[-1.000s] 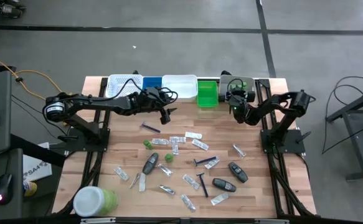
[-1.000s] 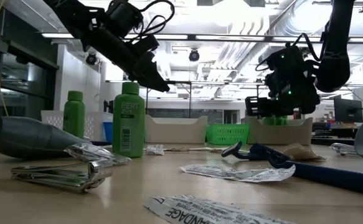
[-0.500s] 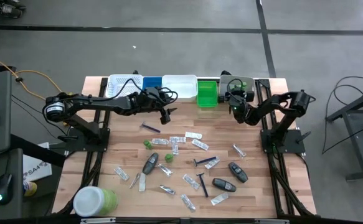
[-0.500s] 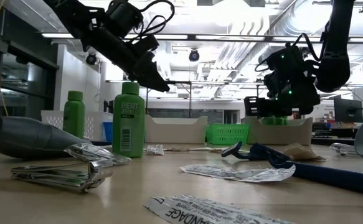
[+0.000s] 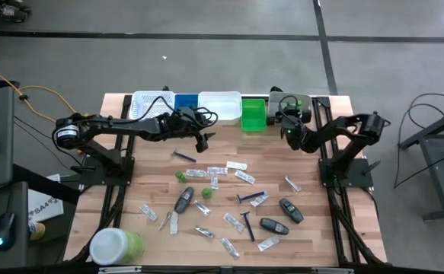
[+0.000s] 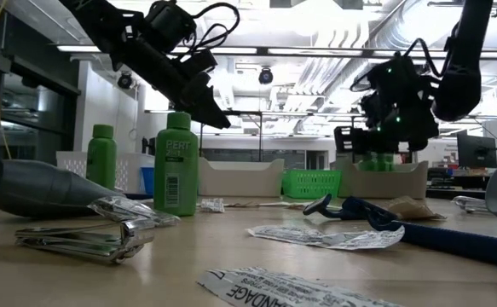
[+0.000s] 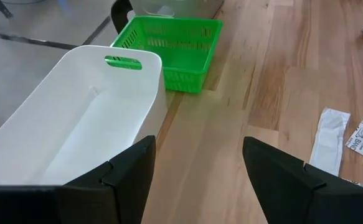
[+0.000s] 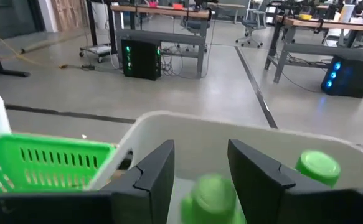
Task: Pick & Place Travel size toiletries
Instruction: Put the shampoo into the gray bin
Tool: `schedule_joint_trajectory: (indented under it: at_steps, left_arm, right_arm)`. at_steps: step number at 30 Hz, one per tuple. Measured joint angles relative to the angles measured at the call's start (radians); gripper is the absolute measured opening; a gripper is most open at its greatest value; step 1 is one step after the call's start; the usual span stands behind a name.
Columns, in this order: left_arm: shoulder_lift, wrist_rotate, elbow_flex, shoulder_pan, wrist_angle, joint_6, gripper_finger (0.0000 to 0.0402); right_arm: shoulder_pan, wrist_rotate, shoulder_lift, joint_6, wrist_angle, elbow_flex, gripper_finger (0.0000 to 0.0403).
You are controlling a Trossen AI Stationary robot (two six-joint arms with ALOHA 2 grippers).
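On the near sachet point(image 6: 291, 288) reads "BANDAGE"; left tool point(image 5: 204, 139) spread, right tool point(image 5: 285, 122) part-spread, empty.

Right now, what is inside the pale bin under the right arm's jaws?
Two small green bottles with round green caps show inside the pale grey plastic bin, one blurred between the right gripper jaws. Part of the bin's floor shows between the jaws.

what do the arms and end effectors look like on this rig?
Both arms are dark, jointed links with loose black cables looped at the wrists. The left end effector has two flat, angular black fingers. The right end effector matches, with a green light glowing at its wrist.
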Motion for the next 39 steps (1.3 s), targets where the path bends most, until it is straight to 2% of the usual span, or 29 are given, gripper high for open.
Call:
schedule_joint_trajectory:
  at_steps: [11, 17, 20, 26, 29, 34, 39]
  left_arm:
    - [0.0, -0.001, 0.0, 0.0, -0.014, -0.003, 0.0241]
    - [-0.033, -0.063, 0.0, 0.0, -0.075, -0.025, 0.0241]
    - [-0.076, -0.094, 0.0, 0.0, -0.137, -0.051, 0.0241]
    - [-0.152, -0.116, -0.001, -0.003, -0.341, -0.175, 0.0241]
    - [-0.173, -0.12, -0.023, -0.028, -0.38, -0.214, 0.0241]
    - [-0.23, -0.122, -0.074, -0.077, -0.446, -0.285, 0.0241]
    - [-0.322, -0.13, -0.145, -0.124, -0.459, -0.293, 0.0241]
  right_arm:
    - [0.0, -0.01, -0.216, -0.049, -0.153, 0.0, 0.0143]
    - [0.0, -0.045, -0.349, -0.049, -0.27, 0.0, 0.0143]
    - [0.0, -0.099, -0.404, -0.062, -0.307, 0.0, 0.0143]
    - [0.002, -0.322, -0.448, -0.134, -0.354, 0.0, 0.0143]
    - [0.002, -0.41, -0.448, -0.179, -0.355, 0.0, 0.0143]
    - [0.002, -0.463, -0.448, -0.209, -0.356, 0.0, 0.0142]
    - [0.002, -0.518, -0.448, -0.247, -0.356, 0.0, 0.0142]
